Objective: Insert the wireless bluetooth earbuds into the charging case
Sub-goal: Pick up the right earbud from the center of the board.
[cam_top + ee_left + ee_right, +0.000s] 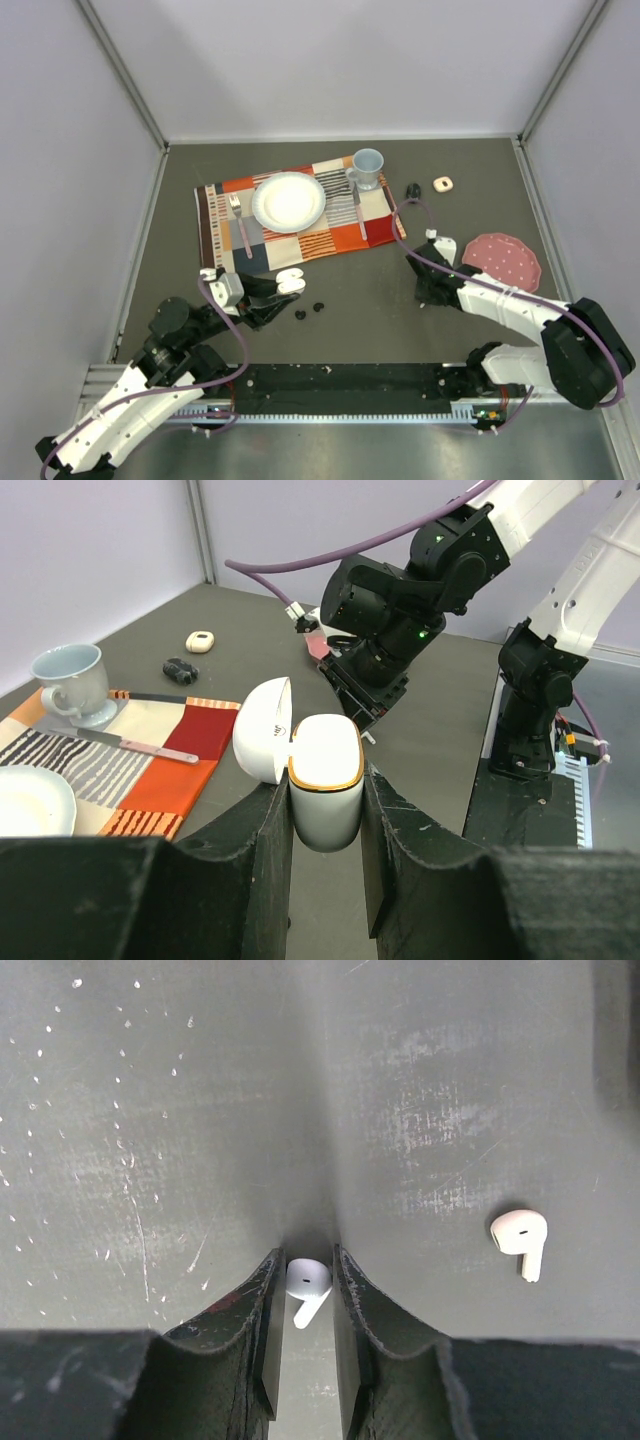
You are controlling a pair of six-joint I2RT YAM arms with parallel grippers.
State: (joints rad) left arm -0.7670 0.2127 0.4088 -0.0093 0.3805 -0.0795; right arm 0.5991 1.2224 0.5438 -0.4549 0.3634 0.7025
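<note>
- Currently right gripper (306, 1256) is down at the table (150, 1110), fingers narrow and straddling one white earbud (308, 1280); cannot tell whether the pads press it.
- Stem lies along the slot between the fingers, pointing toward the wrist, so closing goes across the head.
- Well apart leftward, left gripper (323, 780) clamps the charging case (326, 815), lid (262, 742) open.
</note>
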